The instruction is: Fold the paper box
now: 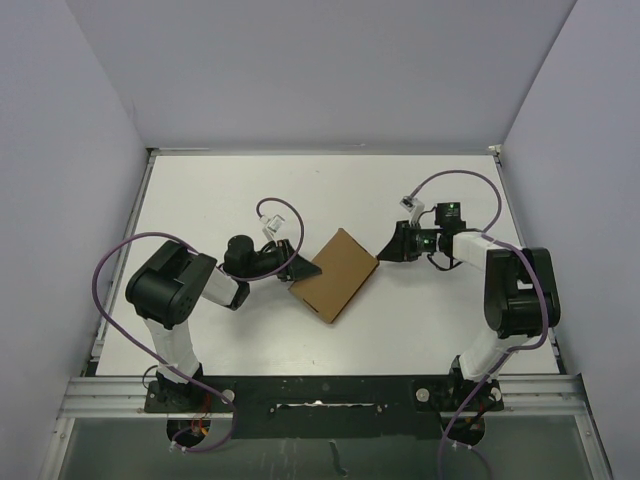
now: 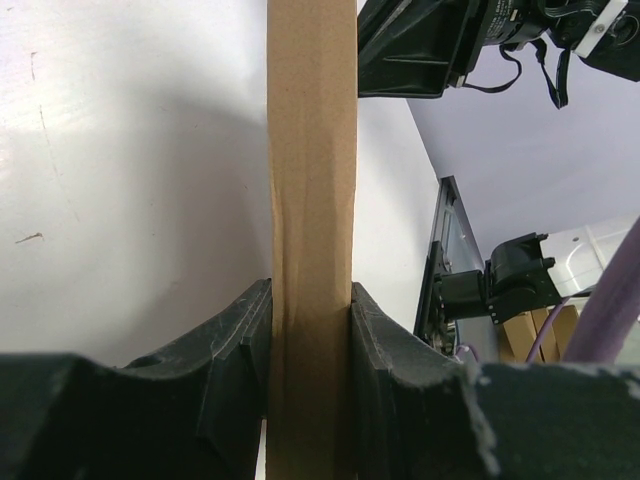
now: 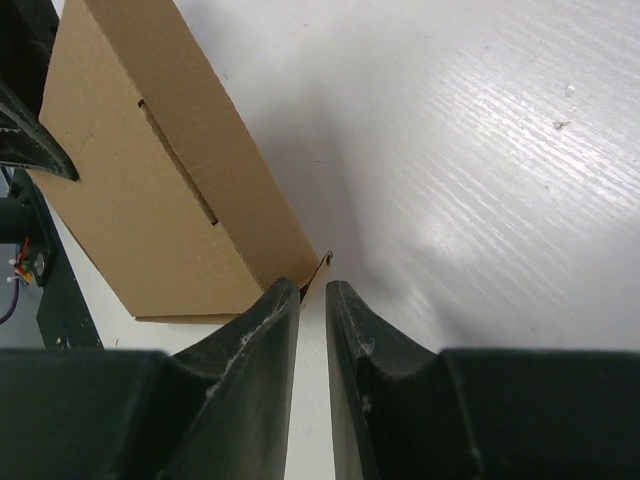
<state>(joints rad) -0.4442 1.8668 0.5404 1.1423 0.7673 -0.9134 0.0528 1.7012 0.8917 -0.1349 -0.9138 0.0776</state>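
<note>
1. Held up off the table (image 1: 220, 190) by the left tool, between the two tools, the paper box (image 1: 335, 273) looks closed into its flat shape. Its long axis runs slantwise, from just in front of the right tool down toward the near side beside the left tool.
2. The left tool (image 1: 298, 268) is clamped on the paper box. In the left wrist view one side wall stands upright between the fingers, touching both, and reaches straight ahead of the tool.
3. The right tool (image 1: 385, 250) holds nothing. Its jaws stand a narrow slit apart (bare table shows through the slit). The box's nearest corner sits right at the tip of one finger, with a thin flap reaching into the gap.
4. Seen from the right tool, the rest of the box spreads ahead and away on that same side.
5. Judgement: the left tool acts as the anchor, so any further pressing or tucking falls to the right tool, which is already at the corner.
6. To take the wall between its jaws, the right tool would need to shift sideways toward the box. Closing where it stands would likely catch only the thin flap at the corner.
7. Risk: a push along the long axis could twist the box in the left tool's grip.
</note>
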